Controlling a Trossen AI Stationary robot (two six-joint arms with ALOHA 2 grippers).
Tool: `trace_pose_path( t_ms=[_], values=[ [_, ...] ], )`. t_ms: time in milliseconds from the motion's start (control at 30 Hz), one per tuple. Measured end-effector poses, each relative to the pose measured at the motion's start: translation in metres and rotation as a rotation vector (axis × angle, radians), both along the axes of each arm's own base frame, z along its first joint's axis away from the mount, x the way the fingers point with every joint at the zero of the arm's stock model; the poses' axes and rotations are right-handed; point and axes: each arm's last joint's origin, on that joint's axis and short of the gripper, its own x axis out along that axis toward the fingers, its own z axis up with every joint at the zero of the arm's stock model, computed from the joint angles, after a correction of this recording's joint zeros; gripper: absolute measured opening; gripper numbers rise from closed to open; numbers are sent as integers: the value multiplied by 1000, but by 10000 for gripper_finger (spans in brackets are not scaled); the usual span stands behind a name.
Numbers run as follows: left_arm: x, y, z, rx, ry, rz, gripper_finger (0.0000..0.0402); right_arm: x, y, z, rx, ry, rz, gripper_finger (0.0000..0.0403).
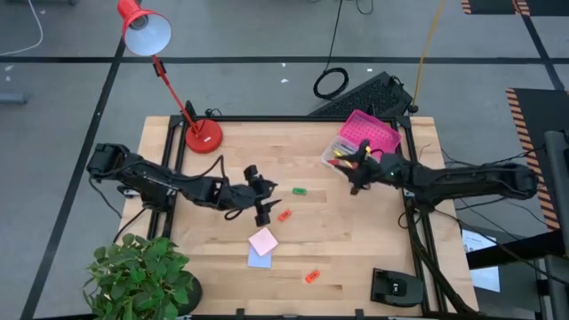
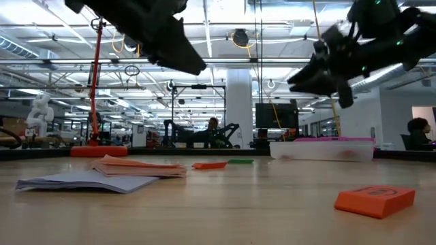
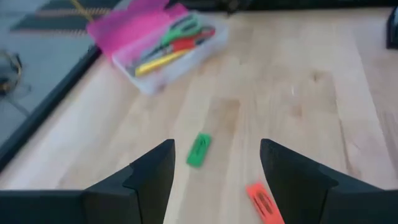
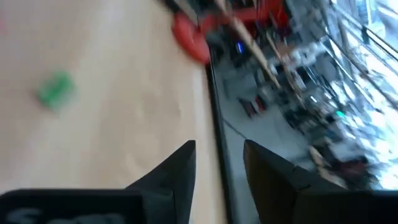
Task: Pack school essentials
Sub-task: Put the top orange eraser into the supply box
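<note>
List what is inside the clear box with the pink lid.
In the clear box: green-handled scissors, something red and a yellow pen. Anything beneath them is hidden.

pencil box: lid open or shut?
Open. The pink lid is flipped back, and scissors and pens lie exposed inside the clear box.

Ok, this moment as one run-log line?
left tool: open, left of green eraser | right tool: open, empty, beside clear box | sticky pads, two orange erasers: unpacked
</note>
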Motion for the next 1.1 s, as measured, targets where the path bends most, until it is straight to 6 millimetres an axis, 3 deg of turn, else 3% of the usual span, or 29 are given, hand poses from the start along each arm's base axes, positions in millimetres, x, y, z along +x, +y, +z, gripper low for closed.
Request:
trace_pose_path(
  t_ms=[167,400,633,867,1100],
  values=[
    [-10,-23,-5,-30,26,60,237,1,24,10,155,-119,95,109],
    [-16,-45,-7,-77,0,76,237,6,36,27,301,-217,140,88],
    [0,-58,-37,-80,37,32,237,7,39,30,361,-233,154,86],
    [18,-57,-62,-137,35,0,237,7,40,29,390,-225,166,86],
    [22,-54,-82,-170,86,39,237,7,42,28,460,-210,229,86]
  ],
)
